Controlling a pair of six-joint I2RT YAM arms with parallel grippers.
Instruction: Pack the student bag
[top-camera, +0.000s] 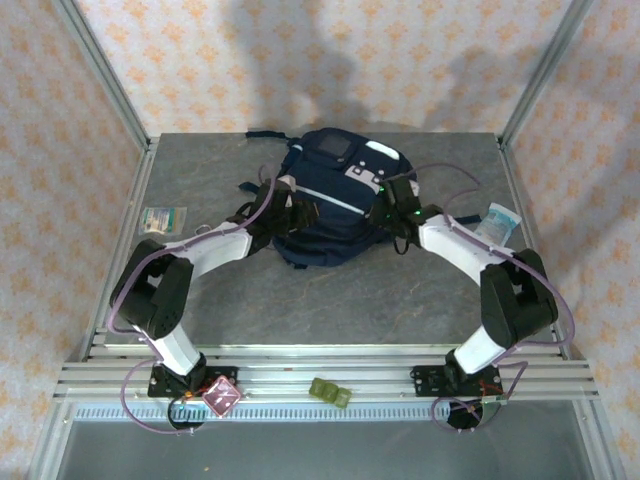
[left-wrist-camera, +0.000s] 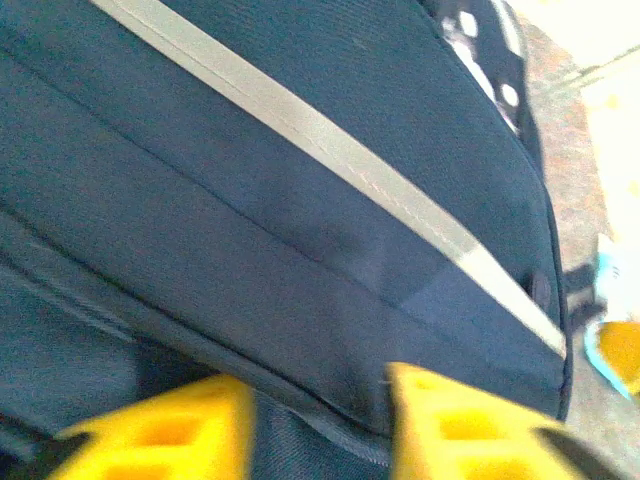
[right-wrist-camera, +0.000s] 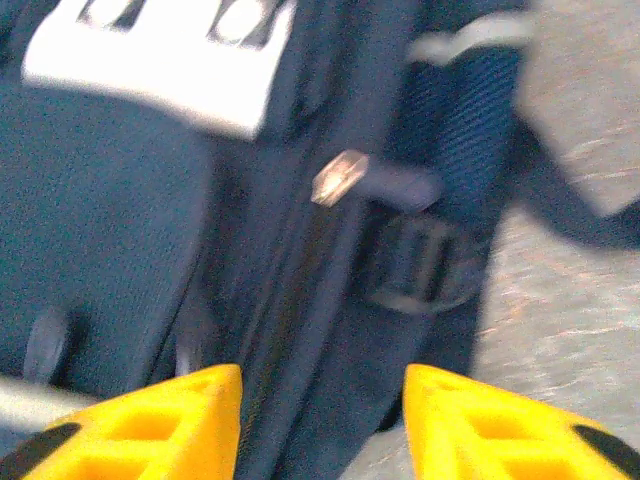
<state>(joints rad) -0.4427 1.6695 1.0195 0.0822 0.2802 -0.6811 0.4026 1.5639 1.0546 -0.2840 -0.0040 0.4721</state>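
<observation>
Lying nearest, on the front rail (top-camera: 400, 372), are a green block (top-camera: 330, 392) and a pink piece (top-camera: 222, 397) by the left arm's base. Both arms reach away over the grey bench (top-camera: 330, 310) and bend inward. A flat packet (top-camera: 163, 217) lies near the bench's left edge and a blue-white packet (top-camera: 497, 222) near its right edge, each well apart from the bag (top-camera: 330, 235). The left fingers (top-camera: 283, 207) sit at the bag's left side, parted, with a dark seam below the grey stripe (left-wrist-camera: 330, 150) between them. The right fingers (top-camera: 387, 207) sit at its right side, also parted, straddling the zip line below a metal pull (right-wrist-camera: 340, 178) and a black buckle (right-wrist-camera: 425, 265). Blur makes it hard to say whether either pair touches the fabric; neither seems to pinch anything. The bag lies flat at the bench's middle, reaching toward the far edge, its white patch (right-wrist-camera: 160, 60) up.
</observation>
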